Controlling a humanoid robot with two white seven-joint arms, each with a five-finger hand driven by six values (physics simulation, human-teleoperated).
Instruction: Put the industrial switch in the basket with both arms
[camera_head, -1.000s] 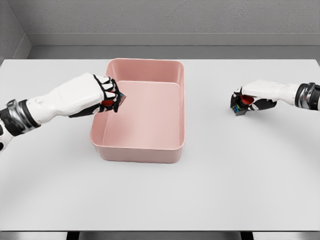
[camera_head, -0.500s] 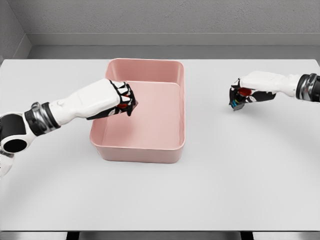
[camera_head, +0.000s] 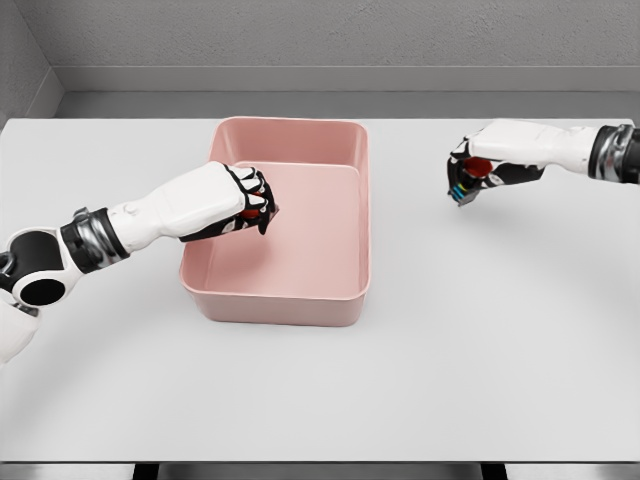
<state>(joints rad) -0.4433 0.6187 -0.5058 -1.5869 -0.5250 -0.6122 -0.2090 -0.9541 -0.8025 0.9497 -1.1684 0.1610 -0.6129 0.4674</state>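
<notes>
left robot hand (camera_head: 243, 200) gripping switch over pink basket (camera_head: 300, 295)

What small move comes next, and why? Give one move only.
Probably open the left hand and let its switch drop. That hand is already over the pink basket, inside its left wall, fingers closed on the red-and-black part. The right hand holds the other switch above the table, well right of the basket, so it must travel first.
</notes>
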